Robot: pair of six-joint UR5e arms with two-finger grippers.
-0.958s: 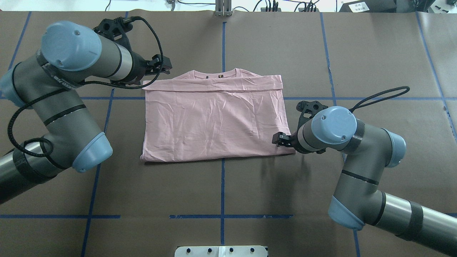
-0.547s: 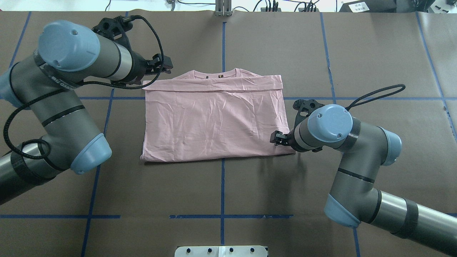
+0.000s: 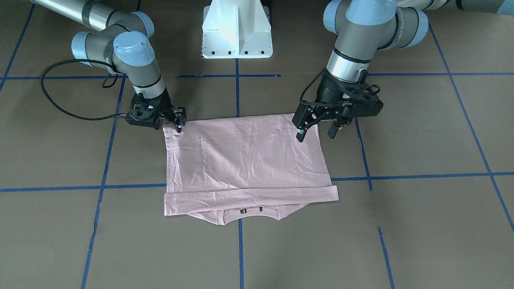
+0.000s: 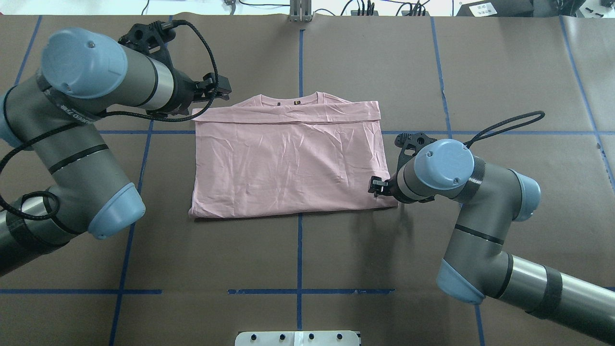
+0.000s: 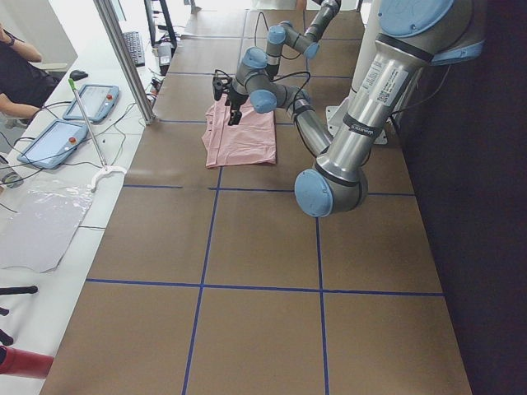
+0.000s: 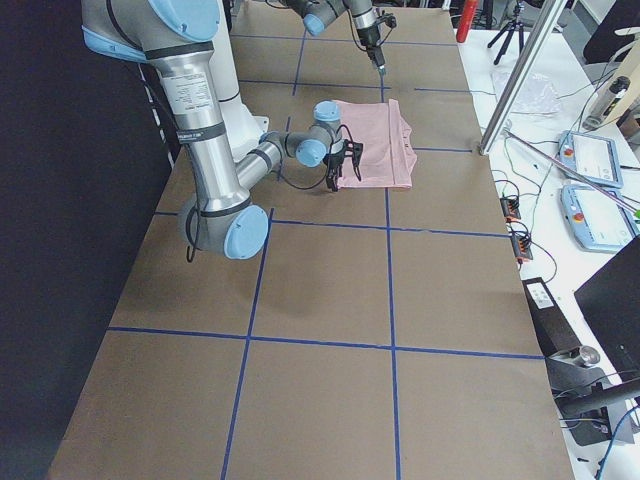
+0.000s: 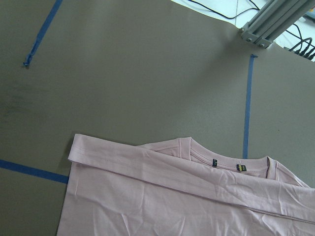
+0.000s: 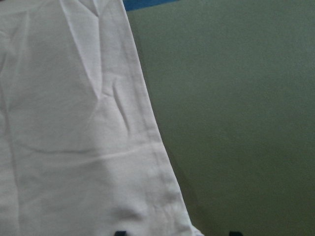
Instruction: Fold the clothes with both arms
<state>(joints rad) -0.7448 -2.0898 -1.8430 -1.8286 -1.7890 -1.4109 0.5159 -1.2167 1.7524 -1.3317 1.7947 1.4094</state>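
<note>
Where the front camera faces the robot, we see the shirt (image 3: 249,156) lying flat and folded on the worktop (image 3: 401,224), with its collar away from the robot. The right gripper (image 3: 177,122) sits low at the shirt's near right corner. The left gripper (image 3: 316,133) hangs higher over the left edge, fingers spread and holding nothing. From overhead, the left gripper appears by the far left corner. Through the right wrist camera we see that gripper's fingertips (image 8: 120,233) apart, one over cloth and one over bare worktop. The left wrist camera shows the collar and a folded band beside it.
</note>
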